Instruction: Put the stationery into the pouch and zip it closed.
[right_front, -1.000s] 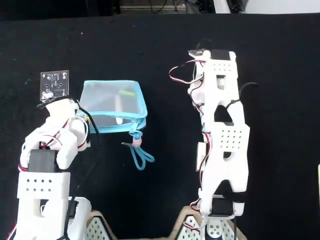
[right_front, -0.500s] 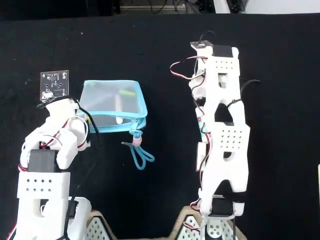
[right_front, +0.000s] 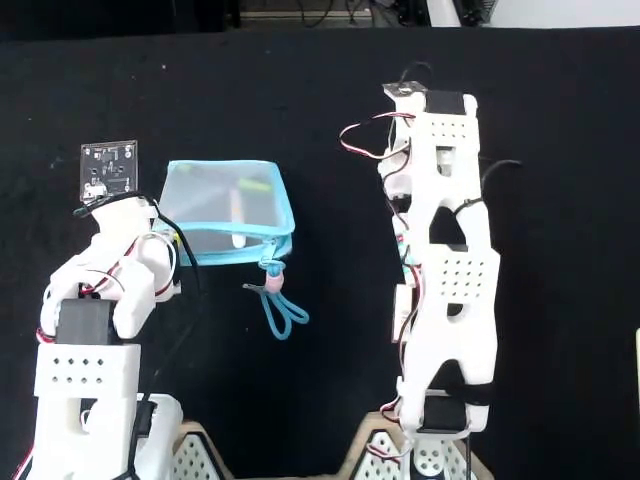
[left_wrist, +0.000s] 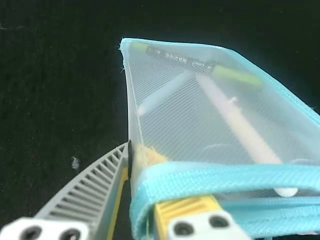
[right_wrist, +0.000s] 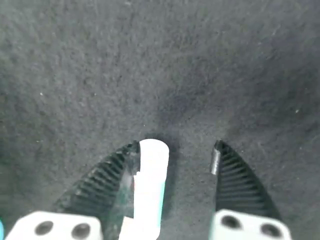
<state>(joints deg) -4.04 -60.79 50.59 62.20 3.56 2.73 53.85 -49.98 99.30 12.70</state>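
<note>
The left pincer (left_wrist: 137, 154) is clenched on the near-left corner of the mesh pouch (right_front: 225, 205), while the released right pincer (right_wrist: 175, 147) straddles a white-and-teal glue stick on the black bench (right_front: 330, 90).

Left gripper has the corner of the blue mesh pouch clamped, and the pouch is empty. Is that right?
Not quite: the pouch is not empty. The left gripper does have the corner of the blue mesh pouch clamped, but pens lie inside it, visible through the mesh in the left wrist view.
</note>
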